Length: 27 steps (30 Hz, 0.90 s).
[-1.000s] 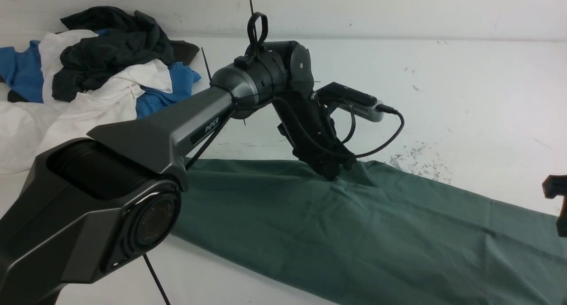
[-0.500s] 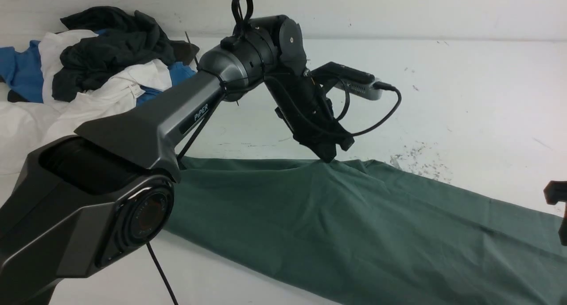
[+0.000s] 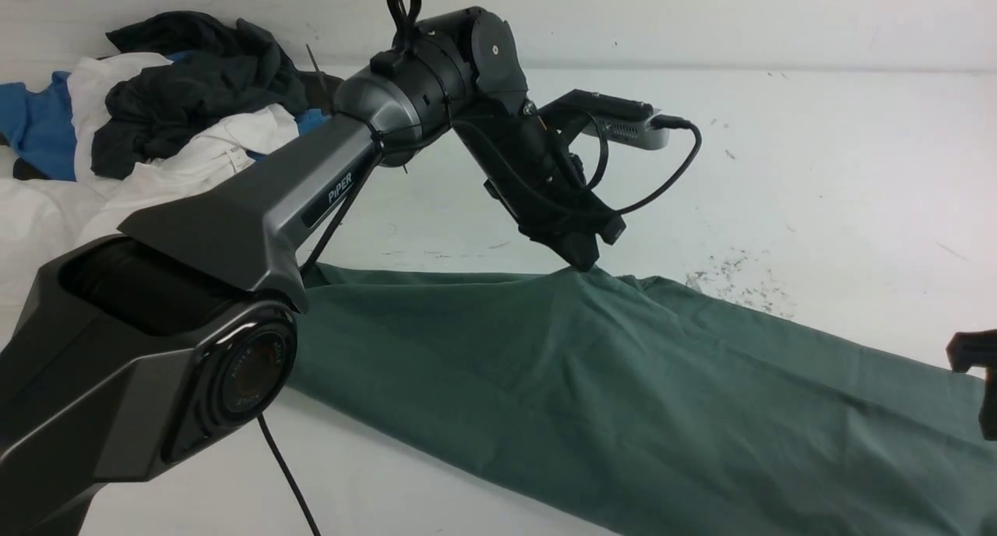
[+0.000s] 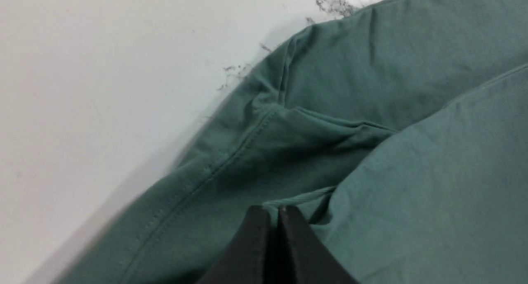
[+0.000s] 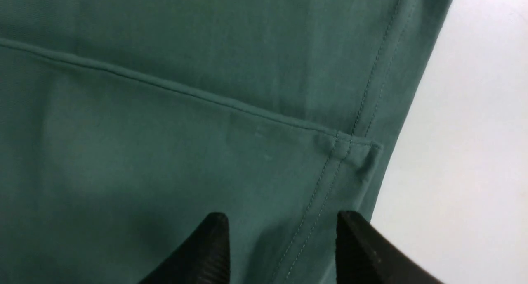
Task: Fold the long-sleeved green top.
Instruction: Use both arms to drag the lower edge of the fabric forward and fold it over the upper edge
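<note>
Left wrist view, left gripper (image 4: 274,210) pinching soft creased green long-sleeved top (image 4: 412,172), right gripper (image 5: 282,224) agape.

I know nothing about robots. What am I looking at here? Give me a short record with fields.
Garment: green top spread on a white table
Left gripper: shut on the top's far edge; the cloth peaks up there
Right gripper: open, over the top's stitched edge
Other clothes: pile of blue, white and dark garments, far left of the table
</note>
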Each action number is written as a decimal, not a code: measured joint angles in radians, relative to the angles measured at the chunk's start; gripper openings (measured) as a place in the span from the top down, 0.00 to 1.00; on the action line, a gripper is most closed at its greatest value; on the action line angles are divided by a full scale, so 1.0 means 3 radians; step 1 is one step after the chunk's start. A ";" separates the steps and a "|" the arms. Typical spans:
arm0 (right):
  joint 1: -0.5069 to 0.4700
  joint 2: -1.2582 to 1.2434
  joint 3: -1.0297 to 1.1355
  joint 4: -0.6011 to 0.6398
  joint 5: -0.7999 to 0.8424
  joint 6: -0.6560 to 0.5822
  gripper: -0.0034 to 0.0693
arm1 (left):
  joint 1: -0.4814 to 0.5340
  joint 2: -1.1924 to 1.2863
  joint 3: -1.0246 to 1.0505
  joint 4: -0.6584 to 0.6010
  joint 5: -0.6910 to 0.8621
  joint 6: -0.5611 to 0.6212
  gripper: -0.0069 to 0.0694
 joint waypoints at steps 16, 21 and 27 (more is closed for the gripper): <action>-0.0273 0.0441 0.0000 -0.0267 -0.0163 0.0154 0.44 | 0.0005 0.0000 0.0000 -0.0006 0.0012 0.0000 0.91; -0.0318 0.0547 0.0000 -0.0233 -0.0230 0.0135 0.44 | 0.0005 0.0000 0.0000 -0.0006 0.0012 0.0000 0.91; -0.0321 0.0600 -0.0012 -0.0130 -0.0251 -0.0065 0.55 | 0.0005 0.0000 0.0000 -0.0006 0.0012 0.0000 0.91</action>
